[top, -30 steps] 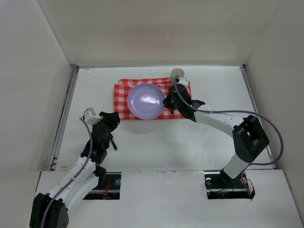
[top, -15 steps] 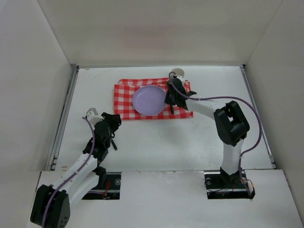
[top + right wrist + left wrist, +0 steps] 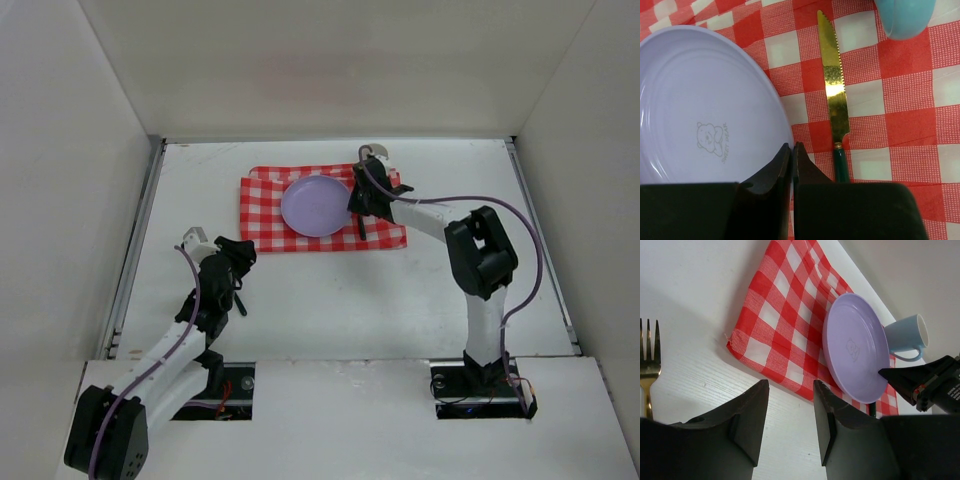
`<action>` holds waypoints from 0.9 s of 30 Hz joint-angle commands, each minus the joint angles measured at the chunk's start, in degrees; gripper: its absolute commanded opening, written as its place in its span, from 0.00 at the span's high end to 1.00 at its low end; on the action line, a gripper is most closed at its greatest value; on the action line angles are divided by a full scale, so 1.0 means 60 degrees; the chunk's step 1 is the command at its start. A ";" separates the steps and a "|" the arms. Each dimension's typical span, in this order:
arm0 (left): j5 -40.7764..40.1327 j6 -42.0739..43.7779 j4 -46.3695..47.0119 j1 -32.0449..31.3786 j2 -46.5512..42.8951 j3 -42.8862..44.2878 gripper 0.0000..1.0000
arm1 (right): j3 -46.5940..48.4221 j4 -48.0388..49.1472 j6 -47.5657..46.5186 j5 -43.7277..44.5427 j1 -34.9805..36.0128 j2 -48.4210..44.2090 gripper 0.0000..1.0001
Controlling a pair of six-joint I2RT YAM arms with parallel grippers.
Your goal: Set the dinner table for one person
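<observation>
The dinner table (image 3: 330, 290) is the white top that fills the scene, with the arms at its near edge. On its far middle lies the red checked cloth (image 3: 262, 215). The lilac plate (image 3: 315, 205) sits on the cloth, about at the cloth's middle. We judge the step in hand to be setting this plate down and letting go of it.

The right gripper (image 3: 791, 150) pinches the plate's near right rim, its fingers almost together with only the thin edge between them. To finish well, we want the plate flat on the cloth before the fingers part. They should part only a little, because there is not much room on that side.

The pale blue cup (image 3: 905, 335) stands at the cloth's far right corner, just beyond the plate. The gold knife (image 3: 832, 90) lies on the cloth just right of the plate, blade pointing far and green handle near. It lies beside the gripping fingers, so we advise drawing the gripper straight up. A sideways pull could drag the rim, rumple the cloth or knock the knife askew.

The gold fork (image 3: 649, 355) lies on the bare table, short of the cloth's near left corner. The left gripper (image 3: 789, 390) hangs beside it with fingers partly open and nothing between them. We judge that the fork belongs left of the plate next.
</observation>
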 commanded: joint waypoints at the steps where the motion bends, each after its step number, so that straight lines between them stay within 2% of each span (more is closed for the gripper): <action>1: 0.0044 -0.0059 0.0432 0.0072 -0.0028 -0.0115 0.62 | 0.0482 0.0015 0.0181 -0.0125 -0.0026 0.0163 0.95; 10: 0.0059 -0.0059 0.0432 0.0087 0.0090 -0.0086 0.62 | 0.0570 -0.0264 0.0210 -0.0183 -0.0012 0.0310 0.90; 11: 0.0059 -0.0059 0.0432 0.0087 0.0090 -0.0086 0.62 | 0.0498 -0.0220 0.0225 -0.0212 -0.0012 0.0266 0.87; 16: -0.0014 -0.0015 0.0432 0.0087 0.0119 -0.0071 0.62 | 0.0234 -0.0059 0.0152 -0.0139 -0.0012 -0.0245 0.57; 19: -0.0117 0.0043 0.0418 0.0087 0.0279 -0.0013 0.62 | 0.0043 0.0102 0.0006 -0.0212 -0.0012 -0.0860 0.48; 24: -0.0248 0.0073 -0.0705 -0.0132 0.0894 0.0688 0.65 | -0.0600 0.0541 -0.1003 -0.0314 0.0412 -0.2383 0.40; 26: -0.0482 0.0073 -0.1614 -0.0220 0.0998 0.1128 0.67 | -0.1053 0.0688 -0.1399 -0.0213 0.0690 -0.3071 0.41; 27: -0.0643 0.0073 -0.2141 -0.0293 0.0998 0.1362 0.68 | -0.1404 0.0834 -0.1488 -0.0125 0.0822 -0.3466 0.45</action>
